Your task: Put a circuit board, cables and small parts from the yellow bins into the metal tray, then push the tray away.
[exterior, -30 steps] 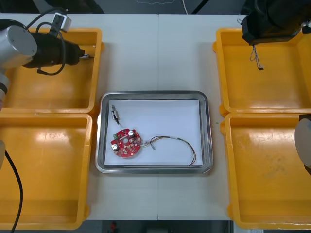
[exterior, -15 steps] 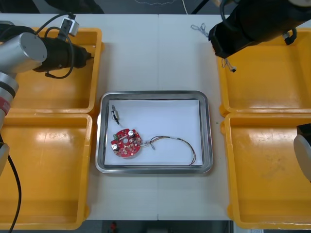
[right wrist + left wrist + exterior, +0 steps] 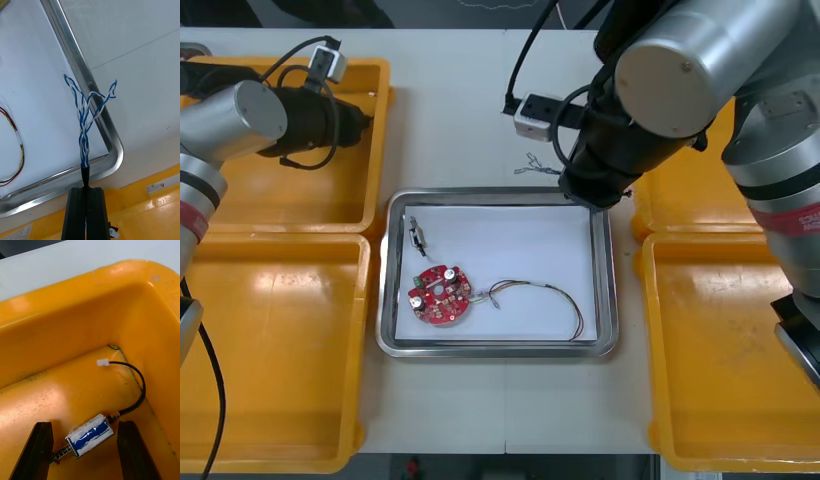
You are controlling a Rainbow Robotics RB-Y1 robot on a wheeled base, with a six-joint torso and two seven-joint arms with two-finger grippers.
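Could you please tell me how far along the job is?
Done: the metal tray holds a circuit board, a red and yellow cable and a small metal part. In hand: the right gripper, shut on the blue and white cable, hangs over the tray's corner; the left gripper stands open around a second metal part in a yellow bin. Left: release, pick, place, push the tray away.
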